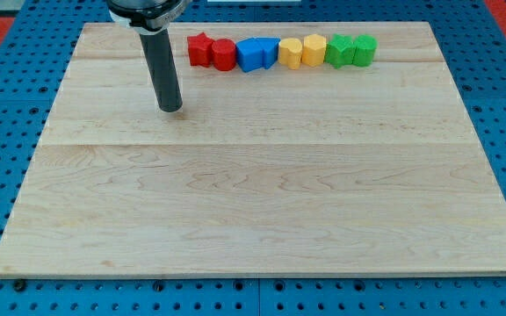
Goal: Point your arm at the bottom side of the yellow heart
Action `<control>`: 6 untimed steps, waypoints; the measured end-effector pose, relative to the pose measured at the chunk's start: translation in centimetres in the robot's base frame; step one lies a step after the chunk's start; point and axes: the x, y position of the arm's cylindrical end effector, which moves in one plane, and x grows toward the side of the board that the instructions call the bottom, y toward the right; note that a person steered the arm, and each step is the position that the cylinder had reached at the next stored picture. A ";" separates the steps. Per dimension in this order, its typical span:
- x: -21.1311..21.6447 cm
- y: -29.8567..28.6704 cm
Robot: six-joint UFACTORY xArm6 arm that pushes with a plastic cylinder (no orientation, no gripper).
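A row of blocks lies along the view's top edge of the wooden board (262, 202). From left to right: a red star-like block (200, 49), a red cylinder (224, 54), two blue blocks (251, 54) (269, 50), the yellow heart (291, 53), a yellow hexagonal block (314, 50), and two green blocks (341, 50) (365, 49). My tip (171, 109) rests on the board, down and to the left of the row, well to the left of the yellow heart and apart from every block.
The board lies on a blue pegboard table (7, 105). The arm's mount (145, 10) shows at the view's top above the rod.
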 end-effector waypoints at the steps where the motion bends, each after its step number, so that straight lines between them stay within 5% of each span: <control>1: -0.4 0.1; 4: -2.4 3.6; 6: -8.1 18.7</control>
